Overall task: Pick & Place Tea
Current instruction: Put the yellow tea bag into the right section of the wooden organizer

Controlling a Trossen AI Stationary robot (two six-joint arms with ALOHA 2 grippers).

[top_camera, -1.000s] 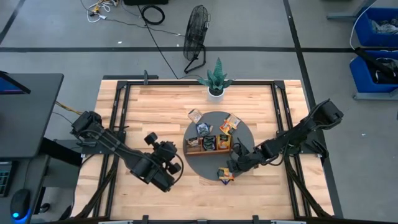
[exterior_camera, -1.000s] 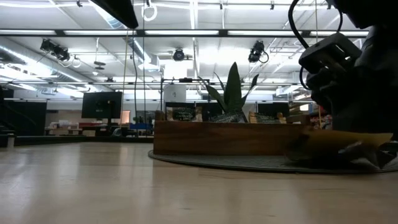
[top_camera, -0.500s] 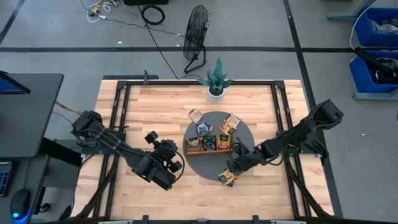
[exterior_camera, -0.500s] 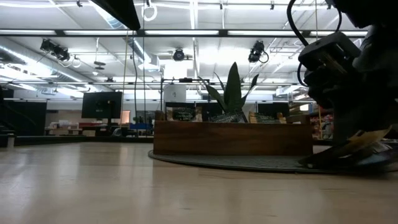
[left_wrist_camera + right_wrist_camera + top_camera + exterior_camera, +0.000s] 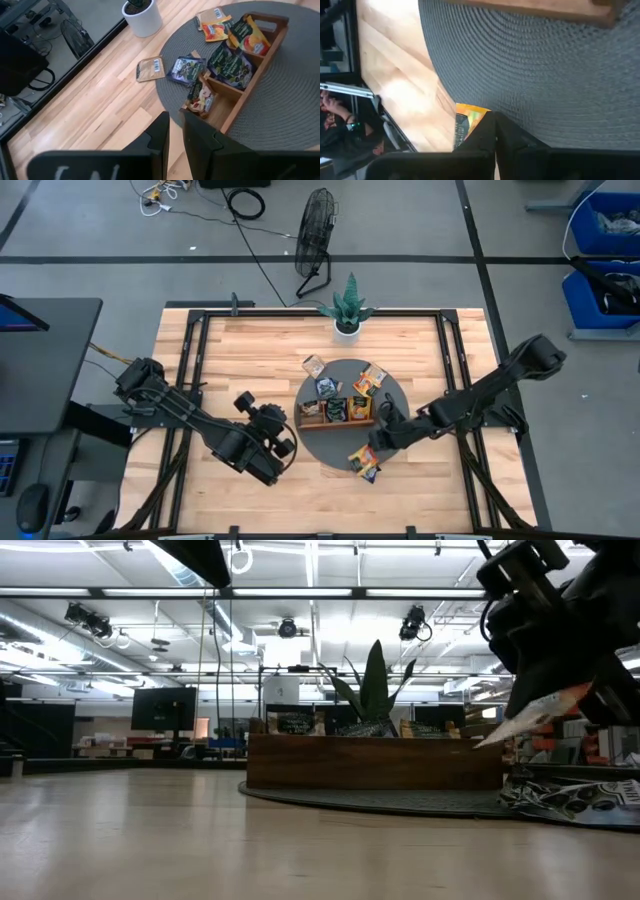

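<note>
My right gripper [image 5: 376, 444] hangs over the near edge of the round grey mat [image 5: 395, 392], shut on an orange-yellow tea sachet [image 5: 468, 124]. In the low view this sachet [image 5: 528, 716] is off the mat. A dark sachet [image 5: 575, 798] lies flat on the mat below it, beside the held one in the high view [image 5: 366, 468]. The wooden tray [image 5: 335, 412] stands on the mat with several sachets upright in its compartments. Four more sachets [image 5: 150, 68] lie flat on the table and the mat beyond the tray. My left gripper [image 5: 272, 446] waits, slightly open, left of the mat. My right gripper pinches the orange-yellow sachet between its two fingers, near one edge [image 5: 479, 120]; the fingers hide the exact spot. The fingers slant down from above and from the table's right. The sachet is lifted clear of the mat, tilted, its free end [image 5: 492, 738] lower than the fingers.
A small potted plant [image 5: 347, 308] stands at the table's far edge behind the mat. Bare wooden table [image 5: 240, 370] spreads left of the mat and along the near edge. A person shows in the room at the edge of the right wrist view [image 5: 335, 107].
My right gripper has risen, having shut on the orange-yellow sachet. The sachet first lay flat on the mat's near edge, then tipped up at one end, and now hangs clear. The dark sachet stayed on the mat.
</note>
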